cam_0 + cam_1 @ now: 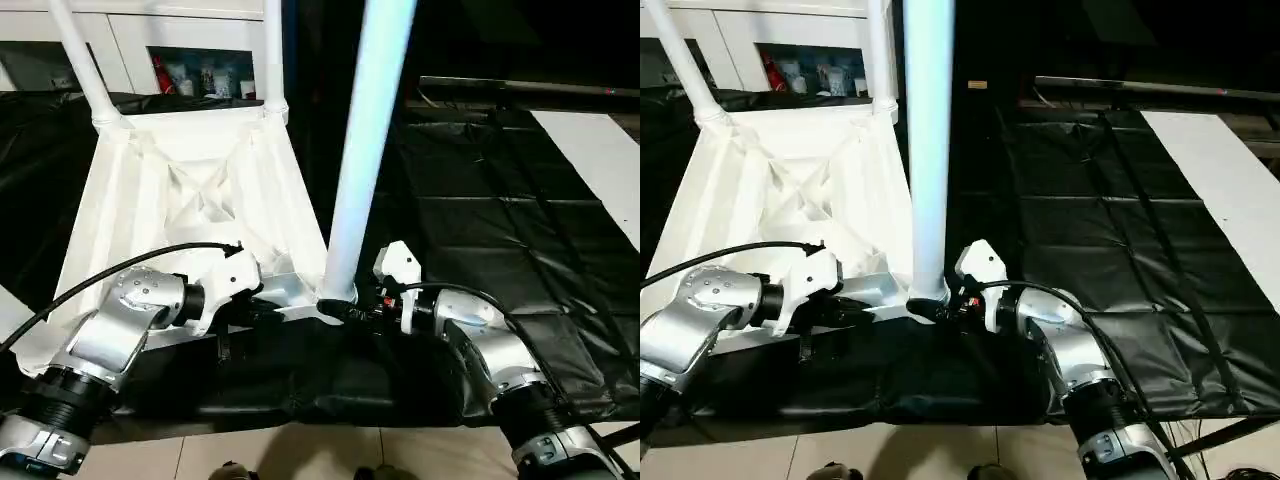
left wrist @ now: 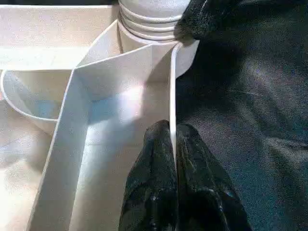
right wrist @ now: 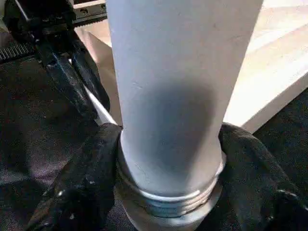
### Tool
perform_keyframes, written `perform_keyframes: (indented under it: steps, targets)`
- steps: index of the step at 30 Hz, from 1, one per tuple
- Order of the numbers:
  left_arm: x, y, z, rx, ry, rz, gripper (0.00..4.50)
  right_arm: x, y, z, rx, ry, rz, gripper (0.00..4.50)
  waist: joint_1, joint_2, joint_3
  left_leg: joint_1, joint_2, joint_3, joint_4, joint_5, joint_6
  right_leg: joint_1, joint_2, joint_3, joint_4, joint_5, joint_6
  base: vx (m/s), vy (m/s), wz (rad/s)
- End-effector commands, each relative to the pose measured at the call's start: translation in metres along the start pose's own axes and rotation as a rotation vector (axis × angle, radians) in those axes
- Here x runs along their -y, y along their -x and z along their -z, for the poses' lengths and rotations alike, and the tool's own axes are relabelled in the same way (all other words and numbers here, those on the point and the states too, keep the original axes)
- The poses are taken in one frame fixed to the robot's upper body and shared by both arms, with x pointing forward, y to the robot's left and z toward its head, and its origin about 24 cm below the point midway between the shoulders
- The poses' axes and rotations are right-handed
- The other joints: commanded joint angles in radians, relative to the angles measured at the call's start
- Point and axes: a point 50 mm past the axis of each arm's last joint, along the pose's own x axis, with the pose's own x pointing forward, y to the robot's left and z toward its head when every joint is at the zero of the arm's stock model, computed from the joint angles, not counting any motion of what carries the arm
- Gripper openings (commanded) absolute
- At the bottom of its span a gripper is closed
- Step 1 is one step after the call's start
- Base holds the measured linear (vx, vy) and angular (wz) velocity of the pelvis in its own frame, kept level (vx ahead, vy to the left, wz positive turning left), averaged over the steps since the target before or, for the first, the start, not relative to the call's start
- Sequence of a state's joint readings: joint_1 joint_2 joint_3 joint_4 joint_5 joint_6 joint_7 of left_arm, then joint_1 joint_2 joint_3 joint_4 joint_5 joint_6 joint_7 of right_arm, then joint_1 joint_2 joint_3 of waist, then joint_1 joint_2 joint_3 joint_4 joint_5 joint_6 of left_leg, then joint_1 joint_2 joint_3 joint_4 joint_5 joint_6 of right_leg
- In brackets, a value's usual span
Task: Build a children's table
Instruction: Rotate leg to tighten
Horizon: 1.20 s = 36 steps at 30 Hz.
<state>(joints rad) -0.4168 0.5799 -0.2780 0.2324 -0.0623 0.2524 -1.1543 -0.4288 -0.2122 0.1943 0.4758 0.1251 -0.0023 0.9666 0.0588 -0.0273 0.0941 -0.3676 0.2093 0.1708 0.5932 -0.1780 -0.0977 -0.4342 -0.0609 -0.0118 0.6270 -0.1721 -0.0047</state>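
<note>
Two pincers, both clenched. Right pincer [image 3: 168, 192]: its two black fingers [image 3: 82, 187] sit spread on either side of the base of the near leg [image 1: 365, 150], clamped on the tube just above its threaded end. Left pincer [image 2: 172, 159]: fingers nearly closed, pinching the thin near wall of the tabletop [image 1: 190, 190] between them, close beside the corner socket [image 1: 335, 300] where that leg stands.

Legs counted: four white tubes upright. The near leg rises at the tabletop's 5 o'clock corner; a second leg [image 1: 85, 65] stands at the 11 o'clock corner, tilted; a third leg [image 1: 273, 50] stands at the 1 o'clock corner; a fourth, only partly in view, stands at the 7 o'clock corner. Threads on the near leg are partly exposed above the socket rim in the right wrist view.

One tabletop, upside down, ribbed underside facing up, lying on the black sheet [image 1: 500, 220] at 9 to 12 o'clock of the head views. One flat white board [image 1: 600, 160] lies at 2 o'clock, well apart from the tabletop. One white cabinet [image 1: 190, 60] with glass doors stands at 11 o'clock behind the tabletop.
</note>
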Motion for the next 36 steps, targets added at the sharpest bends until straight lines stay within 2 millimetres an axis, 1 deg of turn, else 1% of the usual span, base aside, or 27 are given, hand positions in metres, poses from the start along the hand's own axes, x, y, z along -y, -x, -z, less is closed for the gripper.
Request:
perform_keyframes:
  steps: [1,7,8,9,11,12,13,14,15,17,18,20,21,22,23,24,25,26,27,28,29,31,32,33,34,35,36]
  targets:
    - [0.010,-0.012,0.015,-0.027,0.059,0.044,0.00,0.000,-0.001,0.001,0.003,-0.009,0.002,2.73,-0.004,-0.004,-0.057,0.005,0.008,0.001,-0.085,-0.319,0.010,0.038,-0.052,0.030,-0.101,-0.474,-0.122,0.000,0.000,0.00]
    - [0.010,-0.013,0.016,-0.022,0.070,0.035,0.00,0.002,-0.001,0.001,0.028,-0.013,0.032,2.70,-0.005,-0.004,-0.055,0.004,0.008,0.000,-0.087,-0.321,0.010,0.037,-0.052,0.030,-0.103,-0.485,-0.118,0.000,0.000,0.00]
    - [0.010,-0.013,0.017,-0.020,0.075,0.029,0.00,0.002,-0.002,0.002,0.037,-0.019,0.051,2.70,-0.006,-0.004,-0.049,0.003,0.008,0.000,-0.088,-0.327,0.010,0.033,-0.051,0.031,-0.105,-0.493,-0.115,0.000,0.000,0.00]
    - [0.008,-0.015,0.017,-0.013,0.097,-0.001,0.00,0.007,-0.004,0.003,0.045,-0.025,0.130,2.70,-0.007,-0.002,-0.047,0.005,0.008,0.000,-0.089,-0.337,0.008,0.031,-0.052,0.032,-0.107,-0.510,-0.110,0.000,0.000,0.00]
    - [0.007,-0.016,0.017,-0.011,0.104,-0.011,0.00,0.008,-0.005,0.003,0.047,-0.028,0.156,2.70,-0.011,-0.004,-0.047,0.006,0.006,-0.001,-0.089,-0.346,0.002,0.031,-0.053,0.031,-0.112,-0.550,-0.099,0.000,0.000,0.00]
    - [0.003,-0.022,0.014,-0.009,0.115,-0.058,0.00,0.011,-0.009,0.004,0.069,-0.057,0.262,2.70,-0.013,0.000,-0.041,0.006,0.005,-0.002,-0.091,-0.352,0.001,0.027,-0.052,0.031,-0.116,-0.573,-0.088,0.000,0.000,0.00]
    - [0.003,-0.022,0.014,-0.009,0.115,-0.058,0.00,0.011,-0.009,0.004,0.069,-0.057,0.262,2.70,-0.016,-0.002,-0.042,0.010,0.003,-0.002,-0.091,-0.361,-0.003,0.025,-0.051,0.029,-0.120,-0.596,-0.080,0.000,0.000,0.00]
    - [0.000,-0.026,0.013,-0.010,0.119,-0.084,0.00,0.012,-0.013,0.005,0.081,-0.083,0.316,2.70,-0.017,-0.001,-0.043,0.007,0.003,-0.005,-0.094,-0.351,-0.004,0.029,-0.053,0.029,-0.119,-0.591,-0.078,0.000,0.000,0.00]
    - [0.000,-0.026,0.013,-0.010,0.119,-0.084,0.00,0.012,-0.013,0.005,0.081,-0.083,0.316,2.70,-0.020,-0.002,-0.043,0.007,0.002,-0.003,-0.095,-0.348,-0.002,0.030,-0.051,0.027,-0.122,-0.589,-0.075,0.000,0.000,0.00]
    - [-0.009,-0.039,0.006,-0.007,0.138,-0.156,0.00,0.013,-0.025,0.009,0.081,-0.132,0.449,2.70,-0.022,-0.004,-0.038,0.012,0.000,-0.001,-0.097,-0.344,0.002,0.021,-0.049,0.028,-0.130,-0.597,-0.067,0.000,0.000,0.00]
    - [-0.012,-0.044,0.003,-0.006,0.146,-0.184,0.00,0.013,-0.029,0.010,0.071,-0.140,0.486,2.70,-0.024,-0.005,-0.037,0.012,-0.001,-0.001,-0.097,-0.349,0.000,0.021,-0.048,0.027,-0.132,-0.610,-0.065,0.000,0.000,0.00]
    - [-0.014,-0.047,0.001,-0.005,0.150,-0.198,0.00,0.013,-0.031,0.010,0.066,-0.143,0.504,2.69,-0.024,-0.003,-0.034,0.019,-0.002,-0.003,-0.095,-0.375,-0.006,0.015,-0.050,0.024,-0.137,-0.657,-0.051,0.000,0.000,0.00]
    - [-0.017,-0.053,-0.003,-0.003,0.159,-0.229,0.00,0.014,-0.035,0.012,0.049,-0.151,0.550,2.69,-0.027,-0.005,-0.032,0.017,-0.003,-0.005,-0.096,-0.388,-0.004,0.015,-0.051,0.022,-0.142,-0.685,-0.040,0.000,0.000,0.00]
    - [-0.021,-0.060,-0.008,-0.005,0.168,-0.270,0.00,0.016,-0.039,0.011,0.028,-0.147,0.601,2.69,-0.027,-0.007,-0.028,0.019,-0.005,-0.006,-0.097,-0.401,-0.006,0.012,-0.051,0.018,-0.147,-0.718,-0.024,0.000,0.000,0.00]
    - [-0.021,-0.062,-0.009,-0.006,0.170,-0.276,0.00,0.017,-0.040,0.011,0.026,-0.148,0.610,2.69,-0.026,-0.007,-0.032,0.025,-0.006,-0.007,-0.096,-0.406,-0.003,0.013,-0.053,0.016,-0.153,-0.727,-0.015,0.000,0.000,0.00]
    - [-0.023,-0.066,-0.012,-0.008,0.176,-0.296,0.00,0.018,-0.042,0.011,0.017,-0.149,0.639,2.69,-0.026,-0.009,-0.033,0.020,-0.006,-0.007,-0.099,-0.386,0.000,0.018,-0.055,0.016,-0.152,-0.710,-0.016,0.000,0.000,0.00]
    - [-0.025,-0.075,-0.018,-0.010,0.186,-0.333,0.00,0.022,-0.047,0.010,0.009,-0.184,0.709,2.69,-0.026,-0.008,-0.034,0.015,-0.003,-0.005,-0.107,-0.354,0.005,0.023,-0.053,0.016,-0.151,-0.654,-0.024,0.000,0.000,0.00]
    - [-0.027,-0.081,-0.022,-0.012,0.191,-0.356,0.00,0.023,-0.050,0.009,0.004,-0.211,0.753,2.69,-0.027,-0.006,-0.035,0.019,-0.004,-0.001,-0.107,-0.348,0.008,0.019,-0.048,0.016,-0.151,-0.611,-0.037,0.000,0.000,0.00]
    - [-0.027,-0.081,-0.022,-0.012,0.191,-0.356,0.00,0.023,-0.050,0.009,0.004,-0.211,0.753,2.69,-0.027,-0.006,-0.035,0.019,-0.004,-0.001,-0.107,-0.348,0.008,0.019,-0.048,0.016,-0.151,-0.611,-0.037,0.000,0.000,0.00]
    - [-0.026,-0.093,-0.031,-0.008,0.195,-0.377,0.00,0.018,-0.063,0.005,0.013,-0.244,0.738,2.69,-0.026,-0.009,-0.030,0.014,-0.005,0.001,-0.109,-0.357,0.013,0.021,-0.047,0.014,-0.150,-0.590,-0.041,0.000,0.000,0.00]
    - [-0.026,-0.093,-0.031,-0.008,0.195,-0.377,0.00,0.018,-0.063,0.005,0.013,-0.244,0.738,2.69,-0.024,-0.012,-0.029,0.018,-0.007,0.001,-0.107,-0.375,0.019,0.017,-0.046,0.012,-0.154,-0.609,-0.034,0.000,0.000,0.00]
    - [-0.026,-0.094,-0.032,-0.005,0.193,-0.376,0.00,0.017,-0.064,0.004,0.019,-0.247,0.729,2.69,-0.025,-0.018,-0.029,0.012,-0.011,-0.001,-0.109,-0.375,0.031,0.022,-0.050,0.009,-0.155,-0.632,-0.023,0.000,0.000,0.00]
    - [-0.026,-0.098,-0.037,0.009,0.177,-0.363,0.00,0.012,-0.070,0.000,0.070,-0.272,0.689,3.04,-0.025,-0.013,-0.028,0.007,-0.008,-0.006,-0.114,-0.372,0.041,0.023,-0.057,0.009,-0.156,-0.644,-0.018,0.000,0.000,0.00]
    - [-0.025,-0.098,-0.038,0.011,0.172,-0.355,0.00,0.013,-0.070,-0.002,0.094,-0.272,0.687,3.25,-0.025,-0.014,-0.028,0.010,-0.009,-0.005,-0.112,-0.379,0.045,0.019,-0.056,0.010,-0.160,-0.647,-0.015,0.000,0.000,0.00]
    - [-0.025,-0.098,-0.038,0.012,0.170,-0.353,0.00,0.013,-0.070,-0.003,0.101,-0.272,0.687,3.39,-0.026,-0.013,-0.028,0.013,-0.008,-0.006,-0.113,-0.395,0.047,0.016,-0.056,0.008,-0.161,-0.654,-0.016,0.000,0.000,0.00]
    - [-0.025,-0.097,-0.038,0.014,0.168,-0.346,0.00,0.013,-0.069,-0.005,0.119,-0.271,0.690,3.41,-0.026,-0.015,-0.028,0.010,-0.008,-0.006,-0.114,-0.393,0.049,0.019,-0.058,0.007,-0.160,-0.649,-0.017,0.000,0.000,0.00]
    - [-0.026,-0.094,-0.035,0.011,0.169,-0.335,0.00,0.017,-0.066,-0.008,0.133,-0.244,0.694,3.48,-0.028,-0.012,-0.025,0.004,-0.007,-0.010,-0.119,-0.394,0.051,0.022,-0.061,0.006,-0.160,-0.646,-0.022,0.000,0.000,0.00]
